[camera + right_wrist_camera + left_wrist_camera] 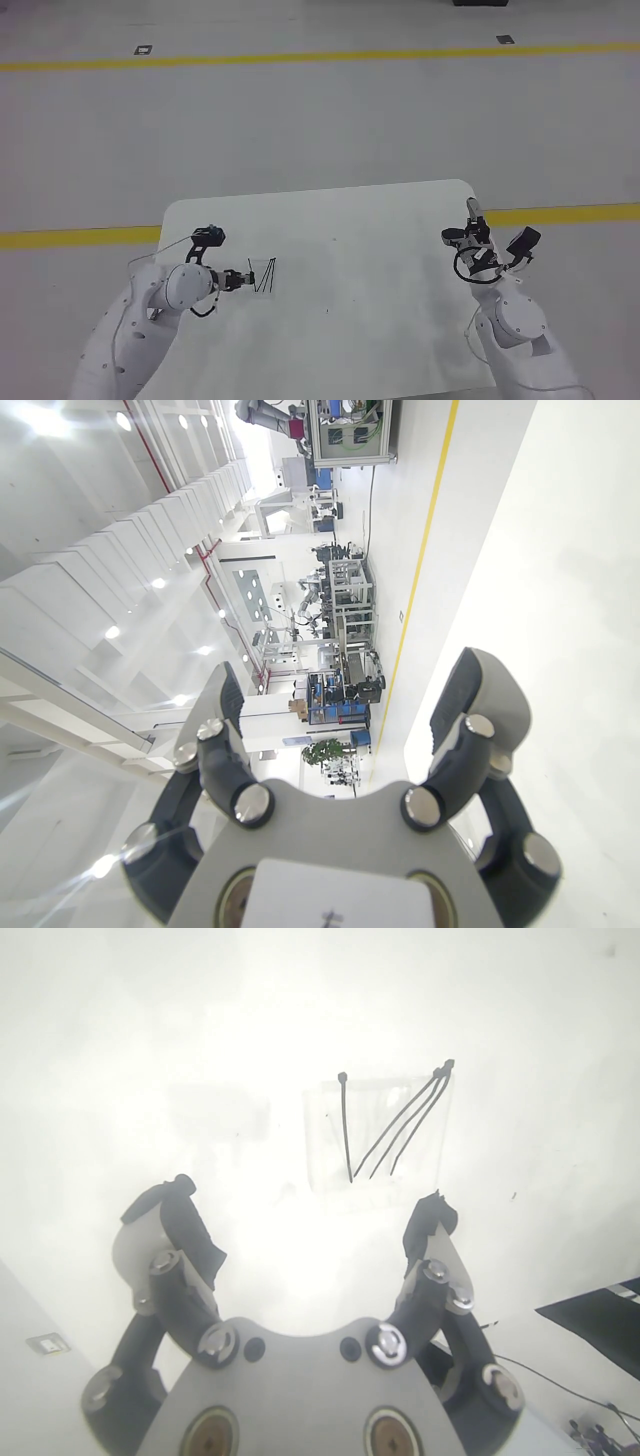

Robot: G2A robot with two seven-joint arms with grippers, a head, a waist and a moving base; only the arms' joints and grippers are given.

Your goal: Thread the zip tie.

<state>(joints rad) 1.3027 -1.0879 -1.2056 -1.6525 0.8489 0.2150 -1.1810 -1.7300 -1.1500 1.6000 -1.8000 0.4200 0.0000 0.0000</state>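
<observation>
My left gripper (307,1193) is wide open holding nothing, the zip ties (395,1128) lie flat on the table (380,300) just past its tips, and the right gripper (347,665) hangs open and empty by the table's right edge

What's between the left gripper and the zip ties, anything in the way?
Nothing solid is visible. The left gripper, fingers open, faces the zip ties across bare table. The ties lie within a clear plastic rectangle; whether on it or under a layer, I cannot tell.
</observation>
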